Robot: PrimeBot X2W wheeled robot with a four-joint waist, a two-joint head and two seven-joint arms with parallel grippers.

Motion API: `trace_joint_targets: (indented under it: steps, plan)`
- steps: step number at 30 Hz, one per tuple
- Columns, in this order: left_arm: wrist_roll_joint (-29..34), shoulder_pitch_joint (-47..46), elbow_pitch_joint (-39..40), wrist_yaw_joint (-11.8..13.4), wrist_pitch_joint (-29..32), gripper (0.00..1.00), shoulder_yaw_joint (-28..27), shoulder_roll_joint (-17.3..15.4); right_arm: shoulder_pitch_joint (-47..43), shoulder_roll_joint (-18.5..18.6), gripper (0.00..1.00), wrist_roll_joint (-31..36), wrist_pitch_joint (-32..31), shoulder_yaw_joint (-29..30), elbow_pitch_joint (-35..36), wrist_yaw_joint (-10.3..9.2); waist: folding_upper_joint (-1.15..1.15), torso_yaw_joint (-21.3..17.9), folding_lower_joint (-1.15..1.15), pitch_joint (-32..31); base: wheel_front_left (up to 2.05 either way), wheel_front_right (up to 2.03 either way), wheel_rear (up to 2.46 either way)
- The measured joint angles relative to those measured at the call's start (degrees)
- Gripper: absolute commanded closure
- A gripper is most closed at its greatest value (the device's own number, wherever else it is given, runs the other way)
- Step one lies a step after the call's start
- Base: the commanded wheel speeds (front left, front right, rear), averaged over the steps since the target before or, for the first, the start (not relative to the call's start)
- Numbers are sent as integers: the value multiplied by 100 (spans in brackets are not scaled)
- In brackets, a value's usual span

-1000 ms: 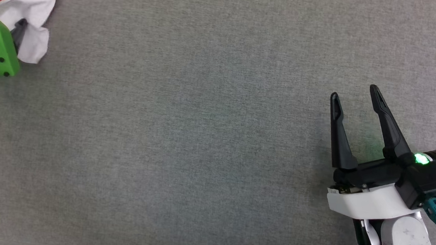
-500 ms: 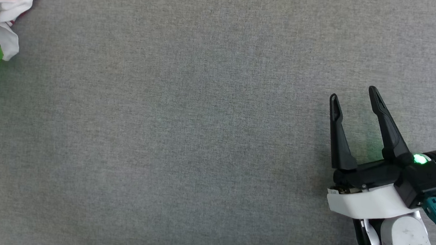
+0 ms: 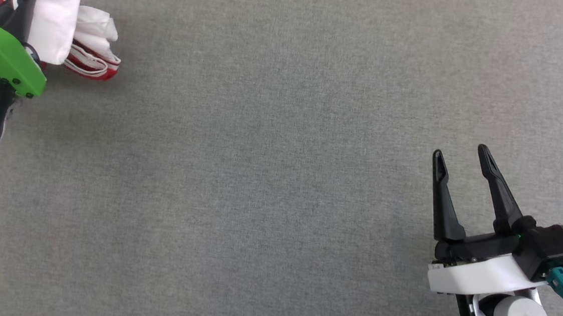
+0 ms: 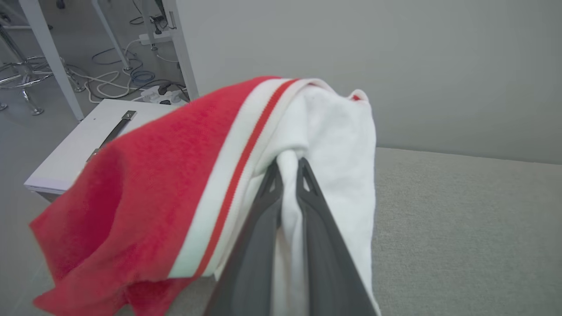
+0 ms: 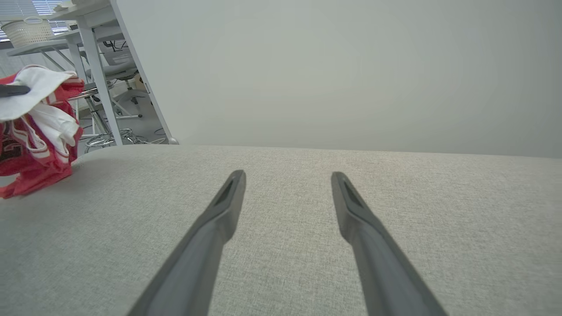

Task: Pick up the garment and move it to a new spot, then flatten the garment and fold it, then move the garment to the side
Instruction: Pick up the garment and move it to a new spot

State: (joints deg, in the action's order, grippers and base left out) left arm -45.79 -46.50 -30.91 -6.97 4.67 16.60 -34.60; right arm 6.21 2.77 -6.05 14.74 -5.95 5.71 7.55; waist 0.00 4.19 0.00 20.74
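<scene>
Left gripper is pinching the shirt by its white sleeve, mid pick-up I reckon, so it's needing a carry across the table next, right gripper idling spread apart.

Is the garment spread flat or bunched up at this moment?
Bunched, not spread: the garment hangs in crumpled folds from the left gripper, whose fingers are shut on its white fabric.

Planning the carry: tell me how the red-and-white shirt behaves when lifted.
Likely floppy: the shirt drapes and bunches around the left end effector. Probably light: a pinch of white cloth holds it. Hanging folds may drag on the grey surface.
</scene>
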Motion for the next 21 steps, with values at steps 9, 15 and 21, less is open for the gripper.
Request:
trace_joint_targets:
  steps: [9,15,21]
  plan:
    - [-7,383,1345,370,396,100,320,201,-153,1,0,-169,0,246,-77,0,0,-130,0,-705,0,0,0]
    - [67,576,1870,453,714,100,789,548,-203,0,0,-231,0,432,-78,0,0,-449,0,-942,0,0,0]
    - [147,605,1805,443,770,100,1369,1224,-265,-1,0,-238,0,537,-101,0,0,-874,0,-1031,0,0,0]
